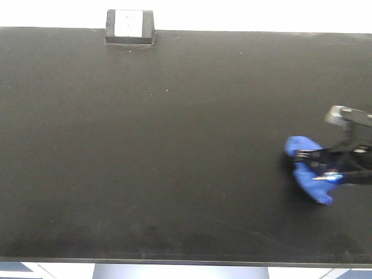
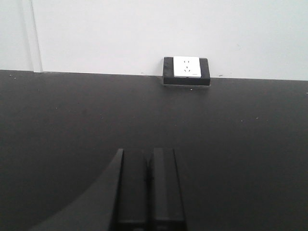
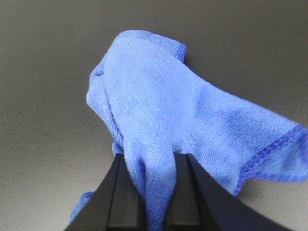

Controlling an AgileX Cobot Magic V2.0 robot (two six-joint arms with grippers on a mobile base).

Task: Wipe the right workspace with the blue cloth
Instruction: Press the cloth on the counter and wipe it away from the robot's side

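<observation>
Where jaws of right gripper (image 3: pixel 151 166) meet, blue cloth (image 3: pixel 159 106): pinched, bunched ahead of the fingers.
Left gripper (image 2: pixel 147 154): closed, nothing held.
Right workspace (image 1: pixel 174 145): seen beneath the right gripper only.

Table (image 1: pixel 174 145): open passage from 4 o'clock round through 9 to 2. Socket box (image 1: pixel 129 27): fixed obstacle, far edge, 11 o'clock. Blue cloth (image 1: pixel 301 145) in right pincer (image 3: pixel 153 168): 3 o'clock.
</observation>
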